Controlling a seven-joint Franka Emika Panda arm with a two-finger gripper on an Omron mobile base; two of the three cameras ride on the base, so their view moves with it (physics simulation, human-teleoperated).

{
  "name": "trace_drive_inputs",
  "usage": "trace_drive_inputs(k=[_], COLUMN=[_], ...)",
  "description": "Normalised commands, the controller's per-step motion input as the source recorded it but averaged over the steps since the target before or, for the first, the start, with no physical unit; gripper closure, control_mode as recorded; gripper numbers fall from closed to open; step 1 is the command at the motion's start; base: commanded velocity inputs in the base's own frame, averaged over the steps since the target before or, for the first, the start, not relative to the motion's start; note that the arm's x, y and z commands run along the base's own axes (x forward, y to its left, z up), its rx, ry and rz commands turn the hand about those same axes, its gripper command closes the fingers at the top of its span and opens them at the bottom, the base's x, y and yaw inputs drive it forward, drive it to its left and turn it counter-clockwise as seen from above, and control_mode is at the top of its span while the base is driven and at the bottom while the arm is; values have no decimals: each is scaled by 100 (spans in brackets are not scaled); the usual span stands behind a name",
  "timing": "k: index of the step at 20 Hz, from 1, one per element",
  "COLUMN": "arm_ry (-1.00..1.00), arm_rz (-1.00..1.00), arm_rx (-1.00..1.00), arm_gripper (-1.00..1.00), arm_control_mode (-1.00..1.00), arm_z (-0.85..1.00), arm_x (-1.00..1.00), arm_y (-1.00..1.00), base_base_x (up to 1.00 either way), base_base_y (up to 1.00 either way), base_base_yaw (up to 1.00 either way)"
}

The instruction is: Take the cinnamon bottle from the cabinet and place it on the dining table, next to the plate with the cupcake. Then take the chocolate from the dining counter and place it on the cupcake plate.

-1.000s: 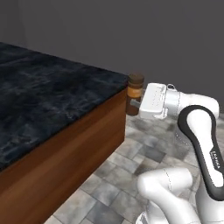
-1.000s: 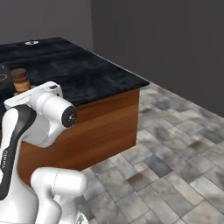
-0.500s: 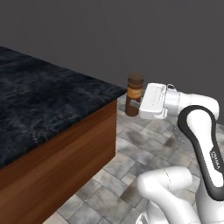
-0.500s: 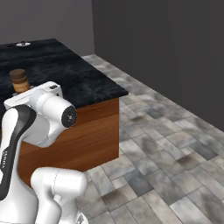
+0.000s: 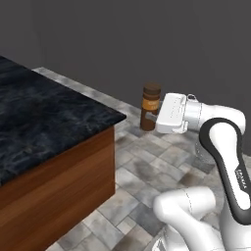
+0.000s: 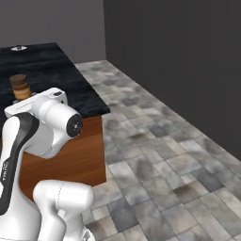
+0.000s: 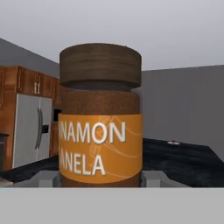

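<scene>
We pinch cinnamon bottle point(image 5: 151, 106) upright in gripper point(image 5: 153, 117); out of cabinet | beside dining table point(image 5: 44, 117); placing, chocolate remain

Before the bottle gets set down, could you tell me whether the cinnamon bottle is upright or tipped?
Upright: the cinnamon bottle stands with its dark cap on top, held off the floor by the tool; its label band reads level in the hand view.

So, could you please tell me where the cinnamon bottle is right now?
The bottle stands upright in the hand, in the air over the tiled floor, just off the corner of the dining table, to its right in the left base view.
</scene>
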Motion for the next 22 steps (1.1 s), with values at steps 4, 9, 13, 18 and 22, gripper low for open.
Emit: trace_drive_inputs(k=[4,9,13,18,22], arm_ry=[0,0,0,0,0], arm_rz=[0,0,0,0,0], arm_rx=[0,0,0,0,0], arm_gripper=[100,100,100,100,100], arm_control_mode=[100,100,100,100,100], arm_z=[0,0,0,0,0], arm_x=[0,0,0,0,0], arm_y=[0,0,0,0,0], base_base_x=[78,91,100,100,100], base_base_y=[-90,-83,-78,-78,-76], base_base_yaw=[26,27,26,26,26])
